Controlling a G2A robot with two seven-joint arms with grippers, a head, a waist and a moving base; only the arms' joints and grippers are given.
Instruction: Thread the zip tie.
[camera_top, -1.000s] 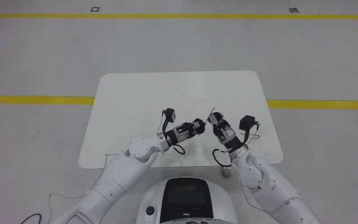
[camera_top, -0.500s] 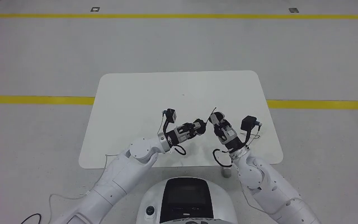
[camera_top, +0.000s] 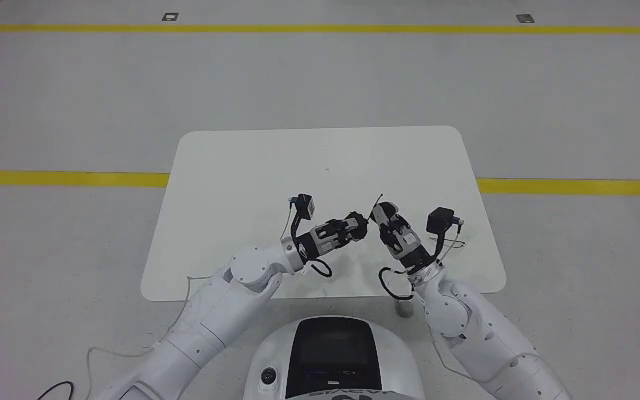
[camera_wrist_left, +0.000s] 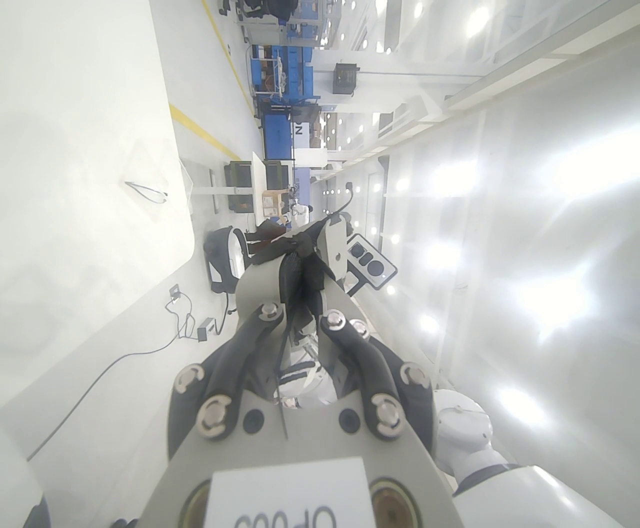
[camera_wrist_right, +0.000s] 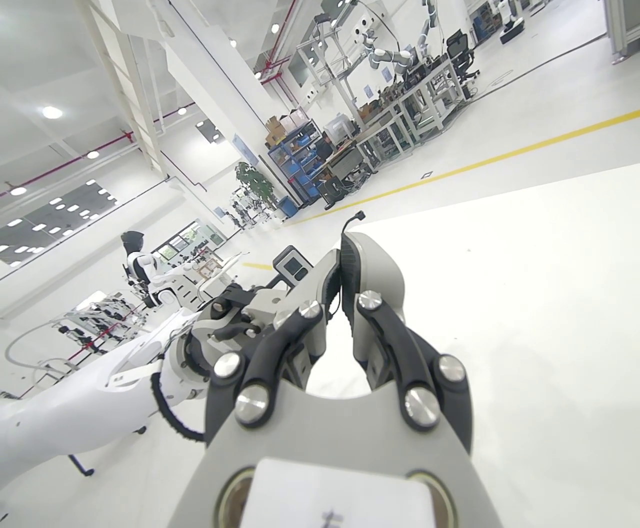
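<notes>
Left end effector (camera_wrist_left: 300, 252) clamps the zip tie (camera_wrist_left: 284, 372) by its strap, right end effector (camera_wrist_right: 343, 252) near its head. Alignment step, I judge; next needs precise tail-into-head aiming

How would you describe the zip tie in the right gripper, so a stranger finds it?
Look above the near part of the white table, where the right gripper is shut. The zip tie is pinched between its grey fingers: the only thin black strip there, its small head poking past the tips.
</notes>
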